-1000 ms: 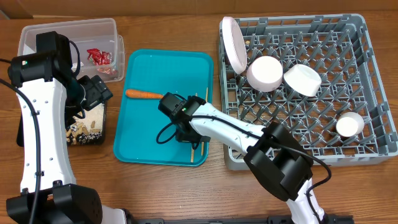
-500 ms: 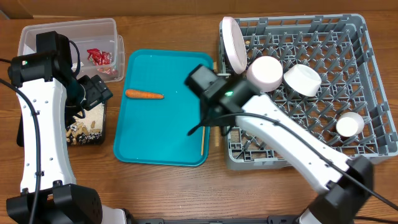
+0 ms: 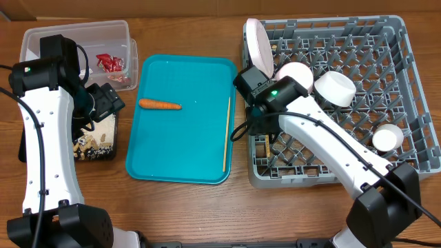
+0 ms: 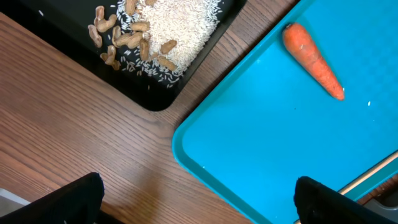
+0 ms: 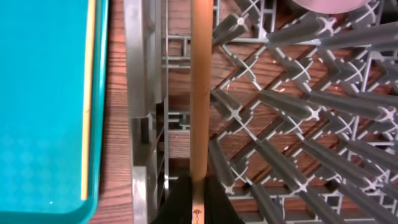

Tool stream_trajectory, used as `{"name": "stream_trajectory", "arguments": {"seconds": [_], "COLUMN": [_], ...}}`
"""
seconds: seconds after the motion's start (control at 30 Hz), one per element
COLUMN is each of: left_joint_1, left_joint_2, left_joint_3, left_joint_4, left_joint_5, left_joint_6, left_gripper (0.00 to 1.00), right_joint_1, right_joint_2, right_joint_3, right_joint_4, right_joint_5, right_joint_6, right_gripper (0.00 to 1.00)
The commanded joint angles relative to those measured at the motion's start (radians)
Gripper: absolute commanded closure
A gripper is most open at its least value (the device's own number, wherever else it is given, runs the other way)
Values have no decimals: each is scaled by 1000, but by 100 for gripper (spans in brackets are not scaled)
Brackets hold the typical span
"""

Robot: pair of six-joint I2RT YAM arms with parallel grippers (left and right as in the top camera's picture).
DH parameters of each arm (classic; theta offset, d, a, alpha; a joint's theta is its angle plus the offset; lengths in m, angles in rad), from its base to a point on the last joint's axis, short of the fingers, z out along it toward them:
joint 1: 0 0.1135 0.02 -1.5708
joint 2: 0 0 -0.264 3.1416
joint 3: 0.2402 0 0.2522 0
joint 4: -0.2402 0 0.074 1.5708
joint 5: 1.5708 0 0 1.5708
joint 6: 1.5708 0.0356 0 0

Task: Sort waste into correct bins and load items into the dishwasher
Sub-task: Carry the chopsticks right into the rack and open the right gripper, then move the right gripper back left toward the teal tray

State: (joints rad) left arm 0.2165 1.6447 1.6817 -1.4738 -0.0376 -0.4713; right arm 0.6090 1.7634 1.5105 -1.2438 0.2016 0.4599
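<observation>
At the left, the clear tub (image 3: pixel 41 38) held a red wrapper (image 3: pixel 110 63), and the black tray (image 4: pixel 155 99) beside it held peanut scraps (image 4: pixel 118 37). The left claw (image 4: pixel 199 196) hung wide open and empty near the corner of the teal tray (image 3: pixel 186 145), where the carrot (image 3: pixel 160 105) and one loose chopstick (image 3: pixel 226 134) lay. The right claw (image 5: pixel 196 205) was closed on a second chopstick (image 5: pixel 200 93) just inside the left wall of the grey rack (image 3: pixel 413 103), which carried the plate (image 3: pixel 258 48), two bowls (image 3: pixel 335 87) and the cup (image 3: pixel 386 138).

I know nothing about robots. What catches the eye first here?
A bright teal tray sits mid-table with an orange carrot on it. Beside it, the right arm's jaws pinch a wooden chopstick over the grey dish rack, which holds white bowls.
</observation>
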Motion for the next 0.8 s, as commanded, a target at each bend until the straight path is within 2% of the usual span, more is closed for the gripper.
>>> {"name": "stream_trajectory", "arguments": {"seconds": [0.0,0.33,0.5,0.67,0.77], "left_joint_1": [-1,-1,-1,-1,-1], "left_joint_2": [-18,-18,-18,-18,-18], "left_joint_3": [-5,-5,-5,-5,-5], "left_joint_4": [2,1,1,1,1], "left_joint_5": [5,5,5,5,5], "left_joint_6": [-7,-7,-7,-7,-7], "left_gripper": [0,0,0,0,0], "right_joint_1": [-1,-1,-1,-1,0], "right_joint_2": [2,13,14,14,8], "right_joint_3": [-25,-25,-26,-26,-21], "right_joint_4": [24,38,39,34,34], "right_joint_5": [3,-19,-19,-19,-32], "right_joint_6": [-23,-23,-23,-23,-22], "right_gripper": [96,95,81,75,67]}}
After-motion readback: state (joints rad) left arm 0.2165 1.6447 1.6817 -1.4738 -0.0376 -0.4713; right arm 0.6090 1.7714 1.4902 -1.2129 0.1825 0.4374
